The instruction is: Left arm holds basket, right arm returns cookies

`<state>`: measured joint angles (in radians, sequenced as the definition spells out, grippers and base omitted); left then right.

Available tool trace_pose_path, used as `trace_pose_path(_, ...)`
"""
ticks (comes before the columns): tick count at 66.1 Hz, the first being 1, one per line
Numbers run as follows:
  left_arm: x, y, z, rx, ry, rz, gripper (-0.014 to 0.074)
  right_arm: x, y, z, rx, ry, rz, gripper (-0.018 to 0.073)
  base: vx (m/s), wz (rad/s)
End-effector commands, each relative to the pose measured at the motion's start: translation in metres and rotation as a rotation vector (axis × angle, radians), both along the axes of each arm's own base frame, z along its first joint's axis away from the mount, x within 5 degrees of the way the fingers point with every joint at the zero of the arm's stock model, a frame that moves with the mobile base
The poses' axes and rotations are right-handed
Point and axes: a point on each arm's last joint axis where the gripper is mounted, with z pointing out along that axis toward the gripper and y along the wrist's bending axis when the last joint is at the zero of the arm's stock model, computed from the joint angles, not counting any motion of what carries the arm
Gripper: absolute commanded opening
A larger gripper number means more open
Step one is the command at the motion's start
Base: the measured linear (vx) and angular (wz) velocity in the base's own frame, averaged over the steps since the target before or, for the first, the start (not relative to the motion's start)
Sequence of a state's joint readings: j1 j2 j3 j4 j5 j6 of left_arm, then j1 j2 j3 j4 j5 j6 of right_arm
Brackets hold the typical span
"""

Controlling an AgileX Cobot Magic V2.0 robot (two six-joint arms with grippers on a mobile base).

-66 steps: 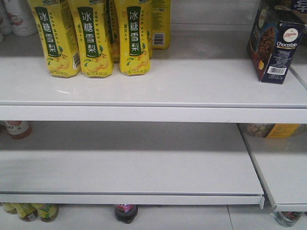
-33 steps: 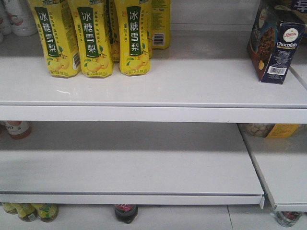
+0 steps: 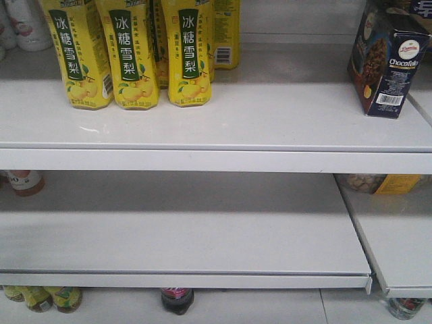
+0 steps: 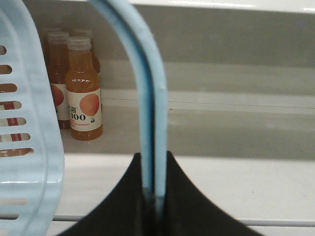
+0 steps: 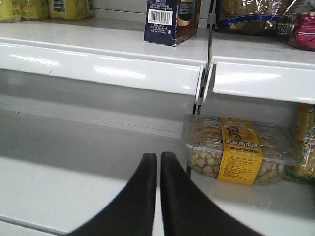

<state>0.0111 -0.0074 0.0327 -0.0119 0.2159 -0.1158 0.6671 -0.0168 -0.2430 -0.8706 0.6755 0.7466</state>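
Front view: white metal store shelves, smooth w/ a dull sheen. The cookies, a tall dark navy cardboard box w/ a chocolate cookie picture, round white-red logo and white barcode, stand upright at the right end of the upper shelf, close to its front edge. Far left on the same shelf stand yellow drink bottles, glossy labels w/ green panels, well apart from the box. The lower shelf is a flat pale slab.

Left wrist view: the left tool, tapered black fingers, is clamped on the basket by its thin, rounded pale-blue hoop handle, which rises between the fingers. The basket's slotted plastic wall fills the left edge. Beyond, orange juice bottles w/ clear caps stand on a shelf.

Right wrist view: the right tool has its smooth black fingers nearly together, a narrow slit between, holding nothing. The cookies sit on the shelf above and beyond it. A clear plastic tub of snacks w/ a yellow label band lies on the lower shelf, just right of the fingertips.
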Motion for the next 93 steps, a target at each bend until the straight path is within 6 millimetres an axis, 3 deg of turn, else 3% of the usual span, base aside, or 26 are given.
trace_pose_path(1,-0.002,0.000,0.019,0.041,-0.145,-0.006,-0.0003,-0.001,0.001,0.012,-0.032,-0.061,-0.002,-0.0011,0.00,0.00)
trace_pose_path(20,-0.002,0.000,0.019,0.041,-0.145,-0.006,-0.0003,0.001,0.020,-0.004,-0.103,-0.045,-0.005,-0.0011,0.00,0.00)
trace_pose_path(41,-0.002,0.000,0.019,0.041,-0.145,-0.006,-0.0003,0.014,0.017,-0.053,0.144,-0.154,-0.202,-0.0011,0.00,0.00)
trace_pose_path(78,-0.002,0.000,0.020,0.041,-0.145,-0.006,-0.0003,0.010,0.018,-0.054,-0.003,-0.180,-0.186,-0.0011,0.00,0.00)
trace_pose_path(93,-0.002,0.000,0.020,0.041,-0.145,-0.006,-0.0003,0.010,0.018,-0.055,0.033,-0.163,-0.187,-0.0011,0.00,0.00)
